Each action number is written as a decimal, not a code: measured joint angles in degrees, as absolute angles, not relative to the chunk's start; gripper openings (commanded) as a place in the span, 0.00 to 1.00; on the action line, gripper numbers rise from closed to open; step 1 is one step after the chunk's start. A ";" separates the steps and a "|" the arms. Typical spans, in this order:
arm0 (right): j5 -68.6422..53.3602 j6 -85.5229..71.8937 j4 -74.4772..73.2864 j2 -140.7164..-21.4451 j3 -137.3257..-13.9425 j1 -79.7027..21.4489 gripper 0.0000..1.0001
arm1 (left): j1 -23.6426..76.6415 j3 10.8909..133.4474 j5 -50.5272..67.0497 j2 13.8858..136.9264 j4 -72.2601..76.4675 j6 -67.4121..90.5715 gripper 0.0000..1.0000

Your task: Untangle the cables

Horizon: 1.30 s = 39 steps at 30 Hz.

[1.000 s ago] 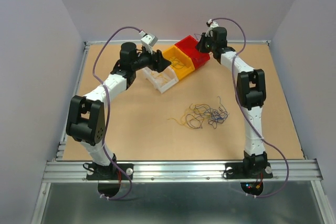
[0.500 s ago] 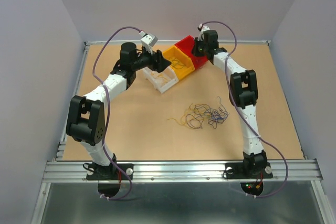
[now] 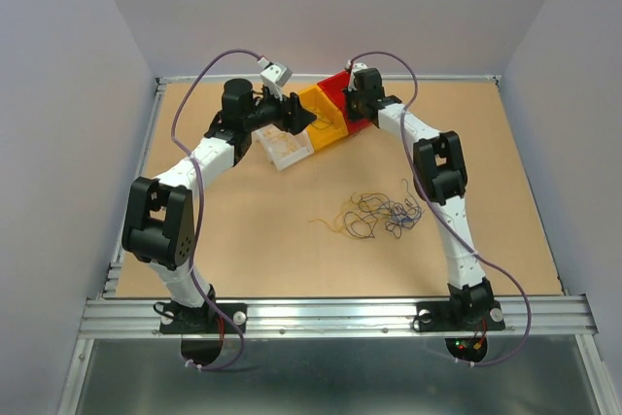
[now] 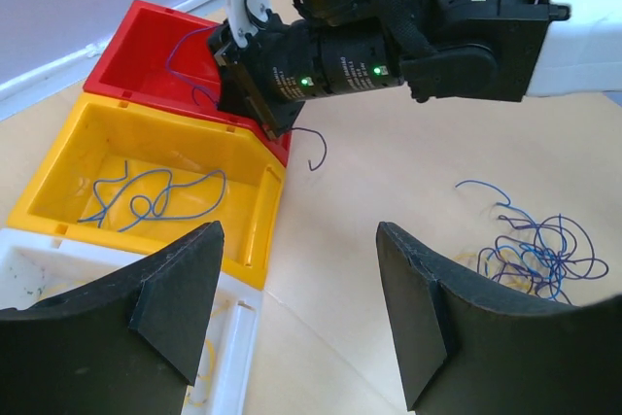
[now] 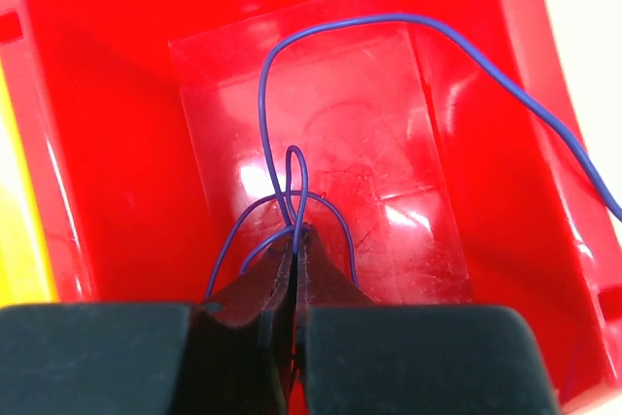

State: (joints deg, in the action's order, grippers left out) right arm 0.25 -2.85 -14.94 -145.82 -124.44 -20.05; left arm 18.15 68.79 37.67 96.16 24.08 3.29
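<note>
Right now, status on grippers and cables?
Right gripper shut on blue cable over red bin. Left gripper open, empty. Tangle on table, nothing blocking.

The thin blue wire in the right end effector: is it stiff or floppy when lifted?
Probably floppy: the blue wire loops loosely from the right end effector over the red bin. Likely very light, being hair-thin.

Glossy red plastic bin (image 5: 117,143), thin violet-blue wire (image 5: 408,17) inside; yellow plastic bin (image 4: 117,138) with blue strands (image 4: 143,203); white plastic bin (image 4: 228,337); yellow, blue and near-black tangled wires (image 3: 374,213) on the tan fibreboard table (image 3: 253,230).
</note>
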 measured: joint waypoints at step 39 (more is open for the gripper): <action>12.82 -7.38 -21.96 -129.62 -115.35 -21.82 0.56 | 18.15 68.79 36.45 96.16 22.68 1.96 0.76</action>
State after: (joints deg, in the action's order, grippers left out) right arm 12.82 -7.38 -21.96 -129.62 -115.35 -21.82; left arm 18.15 68.79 36.45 96.16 22.68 1.96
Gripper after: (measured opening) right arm 0.557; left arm 0.758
